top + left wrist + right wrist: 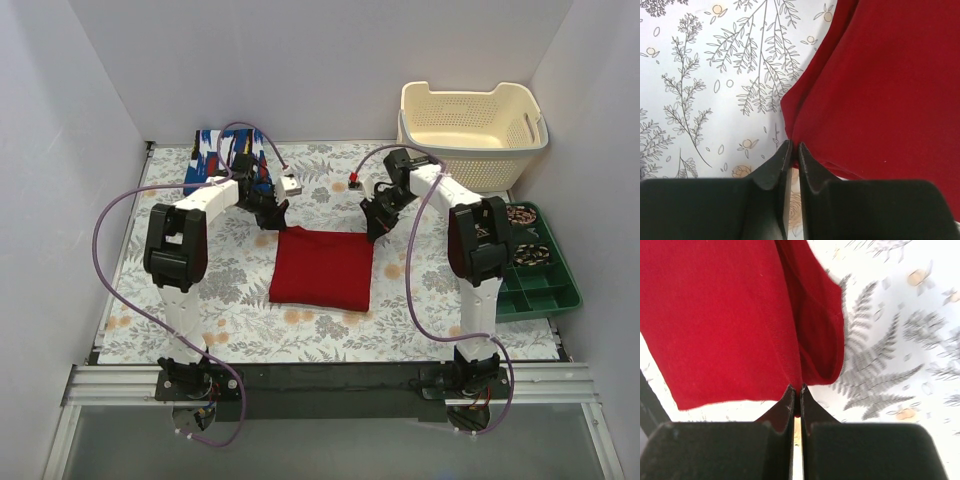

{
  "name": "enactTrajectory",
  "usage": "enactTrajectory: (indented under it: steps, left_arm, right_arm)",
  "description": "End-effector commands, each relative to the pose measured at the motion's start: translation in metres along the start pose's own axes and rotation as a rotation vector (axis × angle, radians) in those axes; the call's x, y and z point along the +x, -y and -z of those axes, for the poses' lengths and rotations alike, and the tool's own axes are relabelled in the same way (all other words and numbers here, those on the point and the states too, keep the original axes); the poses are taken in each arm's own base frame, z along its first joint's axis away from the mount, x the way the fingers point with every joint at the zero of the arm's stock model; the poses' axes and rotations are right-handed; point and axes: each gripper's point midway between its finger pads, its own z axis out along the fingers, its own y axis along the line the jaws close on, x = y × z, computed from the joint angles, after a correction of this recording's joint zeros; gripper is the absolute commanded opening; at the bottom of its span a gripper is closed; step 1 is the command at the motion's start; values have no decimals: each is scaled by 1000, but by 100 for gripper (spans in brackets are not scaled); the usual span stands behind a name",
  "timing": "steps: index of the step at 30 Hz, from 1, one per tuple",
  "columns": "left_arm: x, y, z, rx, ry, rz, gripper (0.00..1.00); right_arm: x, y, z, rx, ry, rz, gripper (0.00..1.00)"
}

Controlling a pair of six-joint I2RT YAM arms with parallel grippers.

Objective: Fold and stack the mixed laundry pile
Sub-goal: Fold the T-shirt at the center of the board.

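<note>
Your deep red garment (322, 268) lies folded into a rough square in the middle of the counter (240, 325), on the pale floral-print cover. Its far edge runs between your two claws.

Your left claw (272, 218) is down at the far left corner of that square. In the left wrist view the left claw (792, 147) is pinched almost fully closed, with only a sliver of gap. The folded edge of the deep red garment (880, 90) runs straight into the tips, so you have hold of that corner.

Your right claw (377, 228) sits at the far right corner. From its own camera, the right claw (796, 389) is clamped tight, with red fabric caught between the tips. The deep red garment (720, 315) fans away from the pinch, and a loose fold curls beside it over the fern pattern.

The blue printed garment (208, 158) lies at the far left of the counter, behind your left arm and well apart from the red one. Part of it is hidden by the arm's wrist and cable.

The cream basket (480, 165) stands at the far right corner. The green tray (545, 300) sits just nearer, along the right edge beside your right arm.
</note>
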Motion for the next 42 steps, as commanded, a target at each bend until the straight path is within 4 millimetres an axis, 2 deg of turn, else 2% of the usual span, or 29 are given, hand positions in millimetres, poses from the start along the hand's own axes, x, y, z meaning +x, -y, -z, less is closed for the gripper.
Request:
enactTrajectory:
  steps: [1,4,7,15,23,24,25,27,33,36,39,42]
  left_arm:
    - [-23,-23,8,-58,53,-50,12]
    - [-26,-21,9,-53,62,-58,21]
    - [-28,-20,9,-43,73,-63,27]
    - [-21,-22,-2,-30,42,-43,31]
    - [-11,-13,-8,9,5,-16,31]
    - [-12,-13,-7,8,9,-19,19]
    - [-15,-12,-5,6,19,-21,10]
    - [-26,-11,4,-23,49,-52,0]
    - [-49,2,31,-58,92,-94,0]
    - [-58,0,49,-102,110,-117,0]
    - [-48,-9,56,-136,84,-126,0]
    - [-33,-22,53,-151,58,-108,0]
  right_arm:
    - [-20,10,2,2,35,-16,1]
    - [-20,12,-1,1,30,-15,1]
    - [-18,13,-3,0,23,-15,1]
    - [-17,10,-4,-6,21,-15,1]
    - [-17,10,-4,-5,22,-14,1]
    - [-17,10,-4,-5,22,-14,1]
    - [-17,9,-4,-6,21,-15,1]
    - [-17,9,-3,-5,23,-15,1]
    - [-19,3,7,15,29,-2,1]
    - [-19,1,14,28,38,7,1]
    - [-21,3,19,44,43,13,1]
    - [-23,8,18,48,45,8,1]
